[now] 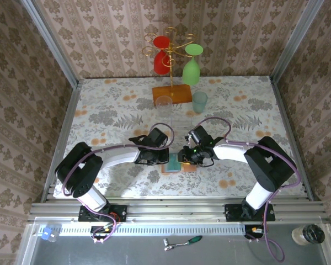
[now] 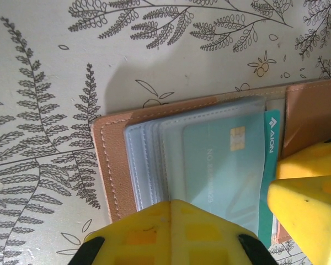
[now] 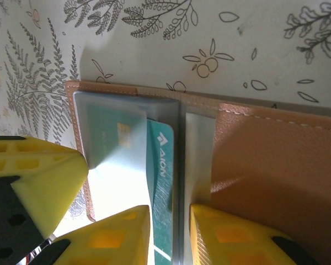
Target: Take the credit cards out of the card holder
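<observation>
Surface: a table (image 1: 248, 113) under a pale cloth printed with ferns and flowers, with patterned walls (image 1: 99, 38) on three sides.
Right jaws: the right gripper (image 3: 170, 212) stands narrow, one yellow finger on either side of the AION card (image 3: 161, 165) and a sleeve edge. Whether it pinches the card I cannot tell.
Left jaws: the left gripper (image 2: 171, 208) is closed, tips together with nothing between them. It rests on the sleeves at the 6 o'clock edge of its own view.
Card holder: the card holder (image 2: 113, 165), salmon-brown, lies open and flat at the table's centre, a little toward 6 o'clock. In the top view the left gripper is at its 9 o'clock and the right gripper at its 3 o'clock.
Contents: clear sleeves (image 2: 146, 160) are stacked inside, several, the exact count unclear. The top one holds the chip card (image 2: 220, 165), pale teal. The darker teal AION card shows from beneath it at 3 o'clock.
Cards counted: two visible.
Rack: at 12 o'clock a gold wire rack (image 1: 172, 41) stands on an orange base (image 1: 171, 94). It carries one red glass (image 1: 162, 55) and one green glass (image 1: 191, 69), both hung bowl-down.
On the cloth: one clear glass (image 1: 164, 103) sits at the base's 7 o'clock and one pale tumbler (image 1: 199, 102) at its 4 o'clock, both just beside it.
</observation>
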### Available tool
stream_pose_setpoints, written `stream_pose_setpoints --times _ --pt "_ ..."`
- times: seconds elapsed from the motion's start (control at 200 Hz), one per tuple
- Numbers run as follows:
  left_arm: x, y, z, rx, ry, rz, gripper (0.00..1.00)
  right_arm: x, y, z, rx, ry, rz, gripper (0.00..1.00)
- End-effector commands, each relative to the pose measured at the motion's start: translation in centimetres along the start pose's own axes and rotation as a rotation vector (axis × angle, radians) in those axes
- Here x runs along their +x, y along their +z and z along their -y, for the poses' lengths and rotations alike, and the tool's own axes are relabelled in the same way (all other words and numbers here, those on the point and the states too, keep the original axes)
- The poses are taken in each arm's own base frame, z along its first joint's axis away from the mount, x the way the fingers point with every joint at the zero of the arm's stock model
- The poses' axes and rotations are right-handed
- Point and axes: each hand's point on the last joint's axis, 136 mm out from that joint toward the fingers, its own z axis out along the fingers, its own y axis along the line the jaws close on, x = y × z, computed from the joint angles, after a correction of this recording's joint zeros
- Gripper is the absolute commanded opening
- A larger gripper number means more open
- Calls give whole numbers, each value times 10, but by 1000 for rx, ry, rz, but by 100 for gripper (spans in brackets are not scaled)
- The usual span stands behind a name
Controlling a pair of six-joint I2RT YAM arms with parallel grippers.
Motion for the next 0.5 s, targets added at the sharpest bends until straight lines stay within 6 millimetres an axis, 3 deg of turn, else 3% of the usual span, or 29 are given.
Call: stream_pose_setpoints --times 0.0,0.18,0.495 --pt "-4 -11 15 34 35 5 0 3 4 0 -28 17 -18 25" --pt "-2 -1 15 24 43 -21 0 3 3 3 -24 22 -17 22" --pt "8 9 -6 -51 36 -58 0 2 2 3 -31 26 -14 15"
